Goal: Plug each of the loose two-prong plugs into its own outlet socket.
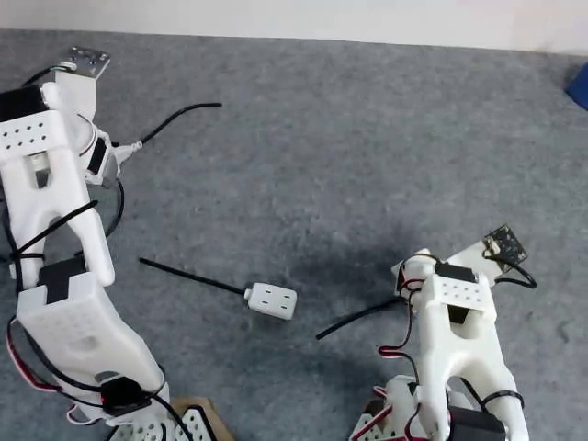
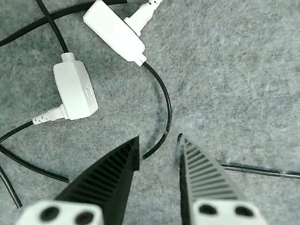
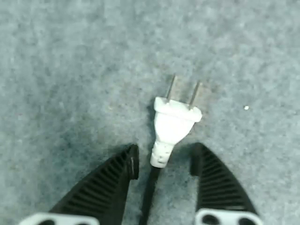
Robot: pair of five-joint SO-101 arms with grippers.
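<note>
Grey felt table (image 1: 367, 138), two arms.

- Left gripper (image 2: 158, 145): jaws moderately apart, holding nothing, above a black cord (image 2: 166, 108) that runs from one white socket block (image 2: 115, 33). A second block (image 2: 75, 91) lies just beside the first.
- Right gripper (image 3: 164, 161): jaws partly open, either side of the cord of a white two-prong plug (image 3: 174, 119) (prongs pointing away, lying on the felt).
- Outlet socket (image 1: 272, 300): on the felt between the arms.
</note>
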